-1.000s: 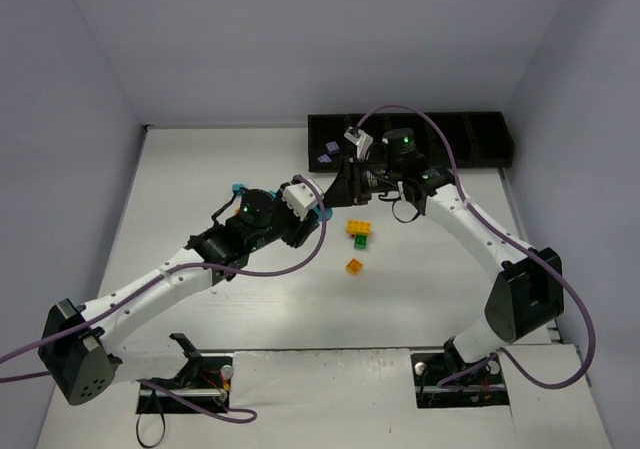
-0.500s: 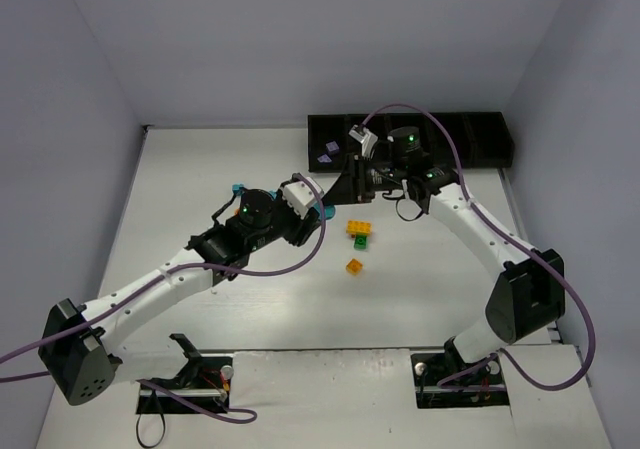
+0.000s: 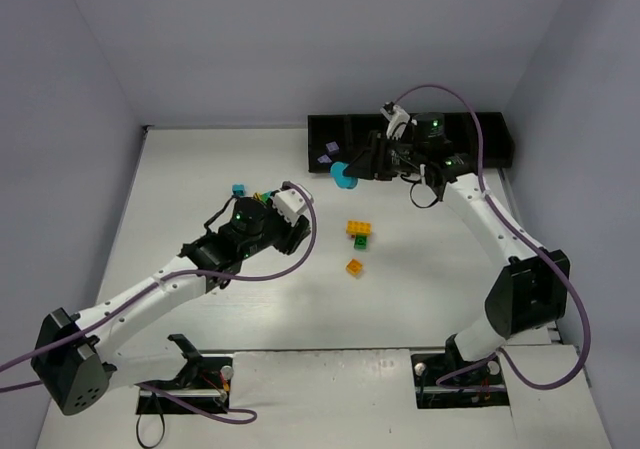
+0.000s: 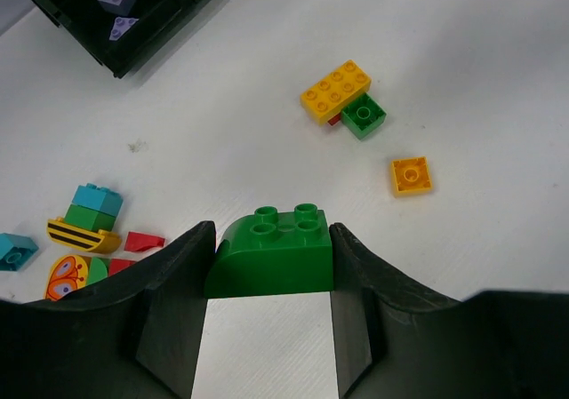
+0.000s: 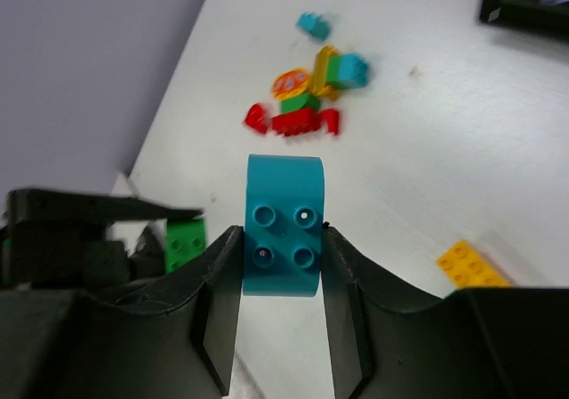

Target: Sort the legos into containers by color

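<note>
My left gripper [image 3: 302,214] is shut on a green rounded brick [image 4: 271,257], held above the table. My right gripper [image 3: 352,171] is shut on a teal rounded brick [image 5: 284,226], which also shows in the top view [image 3: 342,174], held in the air just in front of the long black tray [image 3: 470,134]. Two lilac bricks [image 3: 329,152] lie in the tray's left bin. A yellow brick [image 3: 359,228] joined to a small green one [image 3: 360,240] and an orange square brick [image 3: 354,266] lie mid-table.
A pile of red, green, teal and yellow-orange bricks [image 4: 84,230] lies left of my left gripper, and shows in the right wrist view [image 5: 307,101]. A lone teal brick [image 3: 239,190] sits beside it. Grey walls enclose the table.
My right gripper has risen and moved right toward the tray with the teal brick. My left arm has drawn back only very slightly to the left with the green brick.
</note>
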### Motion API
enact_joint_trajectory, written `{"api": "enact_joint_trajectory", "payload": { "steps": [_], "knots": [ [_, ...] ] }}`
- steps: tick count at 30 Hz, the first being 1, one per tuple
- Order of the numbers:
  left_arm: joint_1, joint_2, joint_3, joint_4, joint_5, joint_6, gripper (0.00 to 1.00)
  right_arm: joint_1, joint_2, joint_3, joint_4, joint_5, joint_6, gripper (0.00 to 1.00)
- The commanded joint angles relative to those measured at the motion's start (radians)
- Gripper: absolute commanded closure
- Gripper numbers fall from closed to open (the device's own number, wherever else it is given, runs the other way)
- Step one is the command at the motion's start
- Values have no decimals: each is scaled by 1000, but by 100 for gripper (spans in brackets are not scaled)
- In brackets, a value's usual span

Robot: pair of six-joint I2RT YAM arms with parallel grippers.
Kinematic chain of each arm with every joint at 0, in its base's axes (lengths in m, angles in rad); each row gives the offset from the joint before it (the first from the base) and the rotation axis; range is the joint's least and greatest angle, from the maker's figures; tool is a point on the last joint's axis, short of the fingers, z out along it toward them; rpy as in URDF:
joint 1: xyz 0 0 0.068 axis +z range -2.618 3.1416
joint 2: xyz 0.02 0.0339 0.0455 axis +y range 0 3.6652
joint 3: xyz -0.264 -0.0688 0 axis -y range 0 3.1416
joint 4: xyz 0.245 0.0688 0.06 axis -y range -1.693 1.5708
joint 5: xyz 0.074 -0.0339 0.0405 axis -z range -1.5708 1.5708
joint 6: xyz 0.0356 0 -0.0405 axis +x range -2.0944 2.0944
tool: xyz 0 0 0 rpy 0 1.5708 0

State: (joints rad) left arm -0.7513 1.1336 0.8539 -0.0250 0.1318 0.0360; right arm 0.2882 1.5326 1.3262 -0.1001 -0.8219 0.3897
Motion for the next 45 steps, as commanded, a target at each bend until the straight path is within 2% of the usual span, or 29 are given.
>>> {"api": "enact_joint_trajectory", "payload": {
  "steps": [1,2,5,9,12,17,20,21,24,25,27,28,32,35,36,41,45],
  "knots": [
    [7,-50,11,51,-11,-25,100,-12,55,102,51,237,-54,100],
    [7,-58,8,53,-14,-24,100,-14,76,144,56,365,-63,100],
    [9,-96,-12,54,-20,-62,100,-15,187,252,68,588,-95,100],
    [10,-162,-41,51,-23,-88,100,-20,390,411,77,758,-136,100],
    [10,-201,-58,48,-23,-99,100,-29,521,528,79,811,-137,100],
    [10,-238,-62,27,-9,-79,100,-35,675,675,79,800,-147,96],
    [10,-255,-70,27,-4,-61,100,-37,741,754,79,779,-161,74],
    [10,-259,-73,27,-6,-56,100,-37,762,765,79,780,-164,59],
    [10,-259,-67,-12,-3,-41,100,-41,781,789,79,779,-169,40],
    [10,-259,-62,-15,5,-39,100,-44,778,788,79,773,-170,37],
    [10,-255,-58,-15,14,-39,100,-44,741,766,76,751,-172,30],
    [10,-253,-55,-12,18,-7,100,-44,715,751,73,729,-173,30],
    [10,-236,-52,-7,51,25,100,-43,519,569,68,536,-149,38],
    [10,-222,-52,8,63,57,99,-34,329,388,62,197,-112,40],
    [10,-218,-50,8,68,68,99,-27,299,360,57,135,-98,40],
    [12,-173,-13,8,94,125,99,28,138,184,34,-161,-52,31],
    [13,-150,11,42,115,142,99,101,69,102,33,-230,-45,24]
  ]
}}
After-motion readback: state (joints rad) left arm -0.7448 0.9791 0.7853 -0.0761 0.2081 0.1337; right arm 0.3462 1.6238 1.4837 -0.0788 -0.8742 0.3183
